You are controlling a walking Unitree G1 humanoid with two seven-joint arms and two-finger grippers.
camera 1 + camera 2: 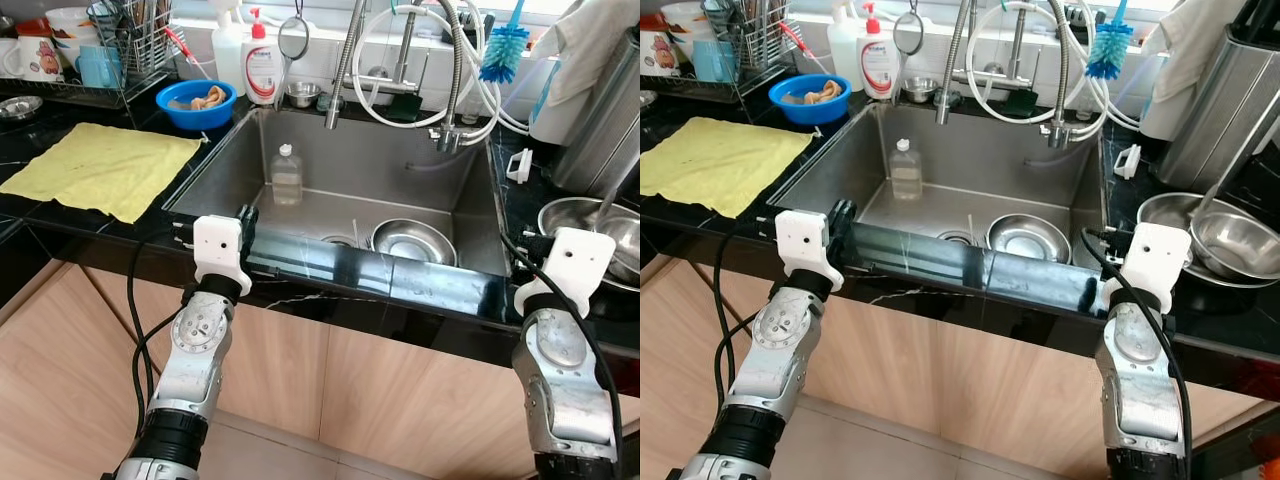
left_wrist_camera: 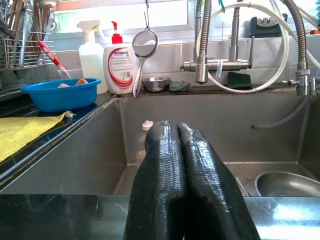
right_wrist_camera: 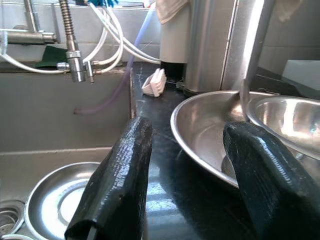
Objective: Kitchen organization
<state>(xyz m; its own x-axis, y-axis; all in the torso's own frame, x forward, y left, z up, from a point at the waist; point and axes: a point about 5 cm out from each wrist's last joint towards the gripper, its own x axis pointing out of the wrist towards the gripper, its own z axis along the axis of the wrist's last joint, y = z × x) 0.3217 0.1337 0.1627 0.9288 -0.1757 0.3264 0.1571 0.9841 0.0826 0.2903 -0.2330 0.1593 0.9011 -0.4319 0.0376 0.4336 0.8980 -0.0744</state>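
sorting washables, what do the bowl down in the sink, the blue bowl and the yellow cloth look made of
Bowl in the sink: looks like stainless steel, shiny with mirror-like reflections. Blue bowl: probably plastic, uniform glossy colour. Yellow cloth: soft matte fabric, likely microfibre, lying flat with slight wrinkles.

bright window daylight, glare on steel, all views sharp

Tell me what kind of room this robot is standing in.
A home kitchen, at the sink counter. A steel sink set in a black countertop holds a metal bowl under a pull-down faucet, with a dish rack of utensils and a soap dispenser nearby.
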